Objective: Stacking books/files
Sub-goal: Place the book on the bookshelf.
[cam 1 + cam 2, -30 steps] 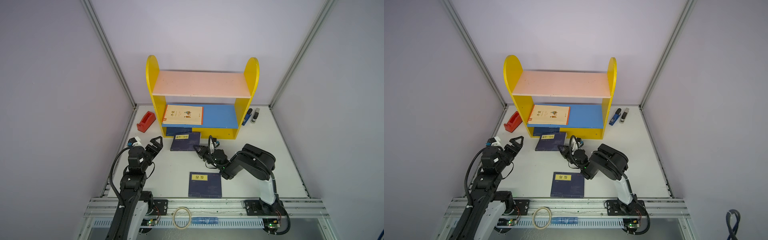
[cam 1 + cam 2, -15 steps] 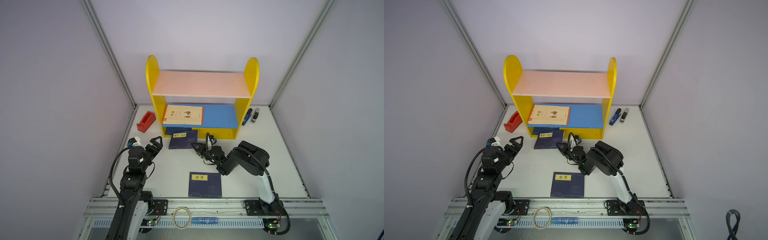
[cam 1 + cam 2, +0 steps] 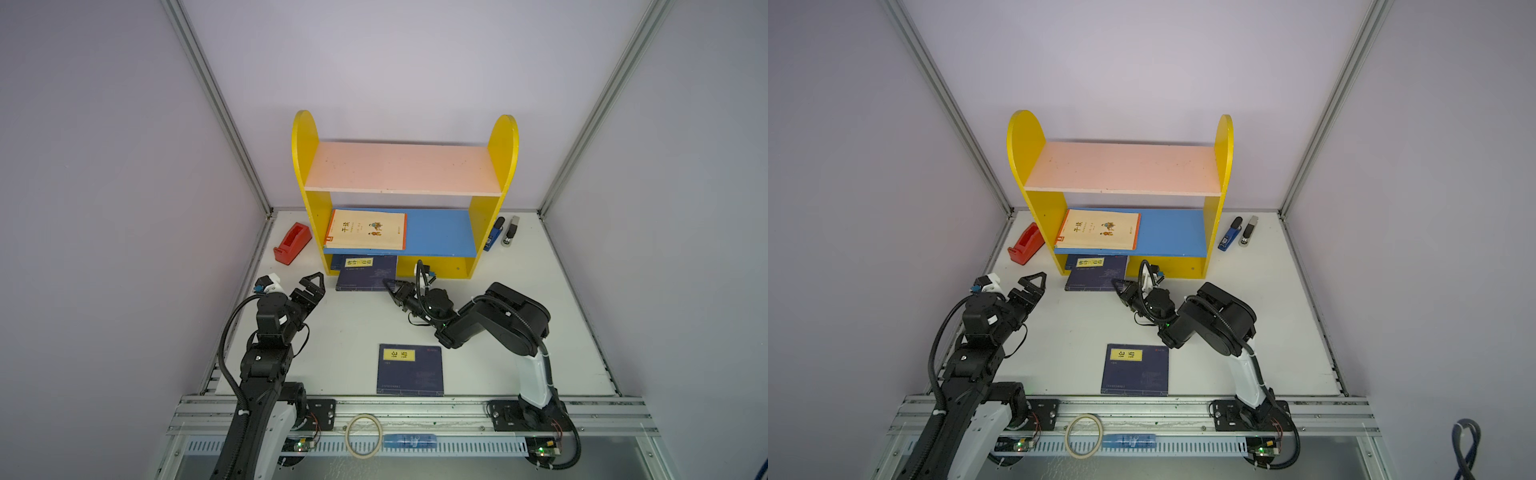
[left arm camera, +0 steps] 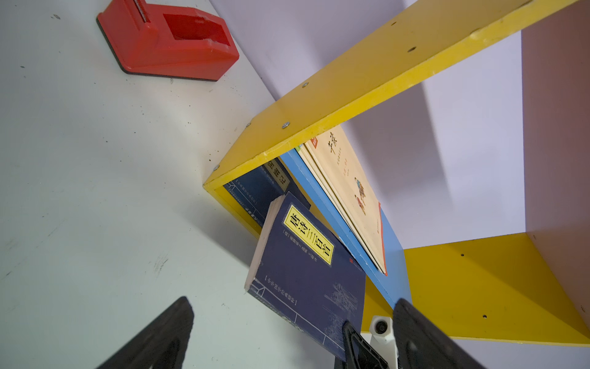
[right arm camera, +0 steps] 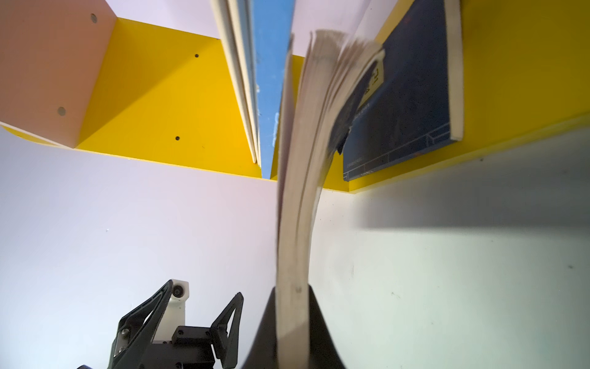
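My right gripper [image 3: 390, 286] [image 5: 292, 290] is shut on the near corner of a navy book [image 3: 365, 274] [image 4: 306, 265] with a yellow title label. That book is tilted, and its far end reaches into the bottom bay of the shelf, over a second navy book [image 4: 255, 188] [image 5: 408, 96] lying there. Its pages fan out in the right wrist view. Cream books [image 3: 365, 230] [image 3: 1098, 230] lie stacked on the blue shelf board [image 3: 440, 235]. A third navy book [image 3: 409, 370] [image 3: 1136, 370] lies flat near the table's front edge. My left gripper [image 3: 291, 282] [image 4: 292, 306] is open and holds nothing, left of the held book.
The yellow shelf unit [image 3: 307, 174] stands at the back centre with a pink top board. A red tape dispenser [image 3: 292, 243] sits to its left. A blue stapler [image 3: 493, 235] and a black one [image 3: 510, 230] lie to its right. A tape roll [image 3: 365, 434] rests on the front rail.
My right gripper has moved toward the shelf with the navy book, pushing it further into the bottom bay. The left arm has not moved.
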You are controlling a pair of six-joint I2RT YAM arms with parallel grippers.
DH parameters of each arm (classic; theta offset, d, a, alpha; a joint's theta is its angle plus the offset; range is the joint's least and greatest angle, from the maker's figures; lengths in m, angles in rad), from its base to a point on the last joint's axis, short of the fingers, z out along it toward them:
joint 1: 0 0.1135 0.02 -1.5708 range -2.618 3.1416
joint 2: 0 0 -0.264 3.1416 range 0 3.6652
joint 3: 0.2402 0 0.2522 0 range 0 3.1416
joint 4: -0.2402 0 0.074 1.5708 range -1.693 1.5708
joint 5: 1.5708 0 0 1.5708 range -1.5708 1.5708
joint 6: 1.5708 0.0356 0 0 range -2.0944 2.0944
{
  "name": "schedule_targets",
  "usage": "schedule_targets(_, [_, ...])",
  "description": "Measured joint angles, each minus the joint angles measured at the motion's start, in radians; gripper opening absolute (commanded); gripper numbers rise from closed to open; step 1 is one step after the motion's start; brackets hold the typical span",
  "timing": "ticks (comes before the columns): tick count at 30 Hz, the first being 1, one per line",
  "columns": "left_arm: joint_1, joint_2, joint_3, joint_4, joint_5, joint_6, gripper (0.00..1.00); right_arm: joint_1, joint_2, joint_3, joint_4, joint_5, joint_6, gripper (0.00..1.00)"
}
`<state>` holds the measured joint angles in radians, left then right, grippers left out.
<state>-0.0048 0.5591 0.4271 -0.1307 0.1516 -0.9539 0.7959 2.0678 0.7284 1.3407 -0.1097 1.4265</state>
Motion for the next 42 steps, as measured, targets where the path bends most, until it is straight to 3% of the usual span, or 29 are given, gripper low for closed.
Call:
schedule_targets(8, [0.0, -0.005, 0.0, 0.0, 0.0, 0.0, 1.0, -0.008, 0.118, 0.098, 0.004, 0.0, 0.025, 0.0])
schedule_targets(22, [0.0, -0.005, 0.003, -0.001, 0.0, 0.0, 1.0, -0.053, 0.183, 0.182, 0.005, -0.014, 0.043, 0.0])
schedule_targets(42, [0.0, -0.002, 0.003, -0.001, 0.0, 0.0, 1.0, -0.112, 0.368, 0.422, -0.072, -0.089, 0.098, 0.0])
